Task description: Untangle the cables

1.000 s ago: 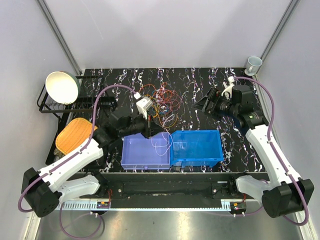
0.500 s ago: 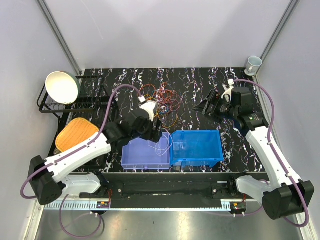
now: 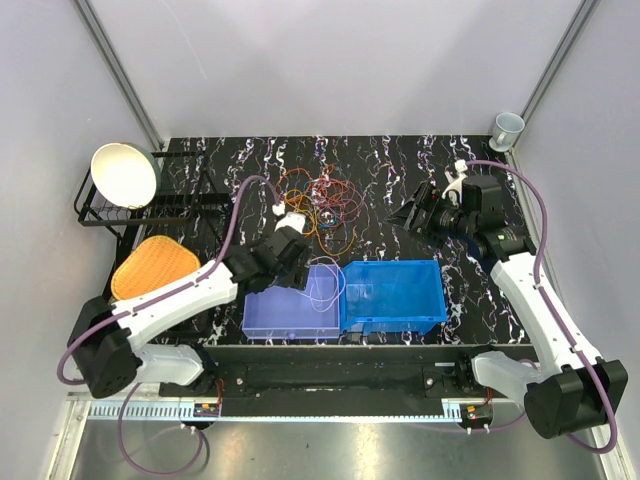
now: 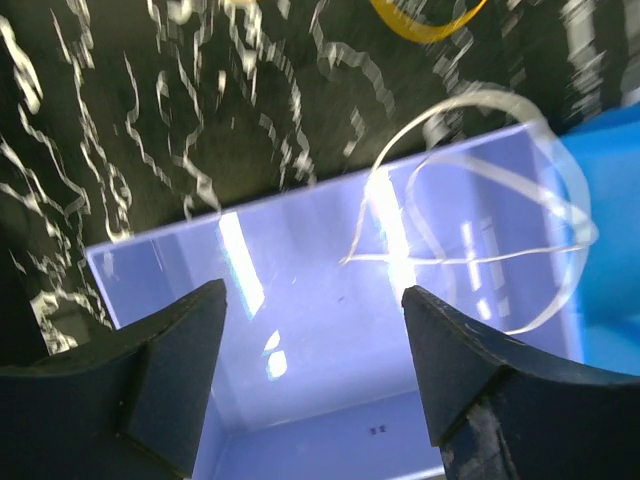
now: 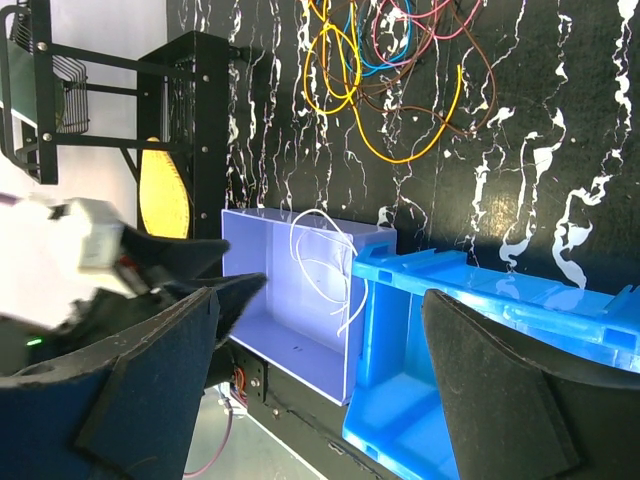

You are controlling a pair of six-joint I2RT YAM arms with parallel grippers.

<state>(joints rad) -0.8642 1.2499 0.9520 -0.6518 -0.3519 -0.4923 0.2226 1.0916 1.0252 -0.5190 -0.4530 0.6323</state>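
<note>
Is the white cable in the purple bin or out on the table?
Mostly in: the white cable loops inside the purple bin, its top arc leaning over the rim.

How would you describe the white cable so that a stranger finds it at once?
Find the two bins at the near edge of the black table. In the paler left bin, thin loops stand by the wall next to the bright blue bin: the white cable. It alone is white and lies apart from the orange-red tangle farther back.
</note>
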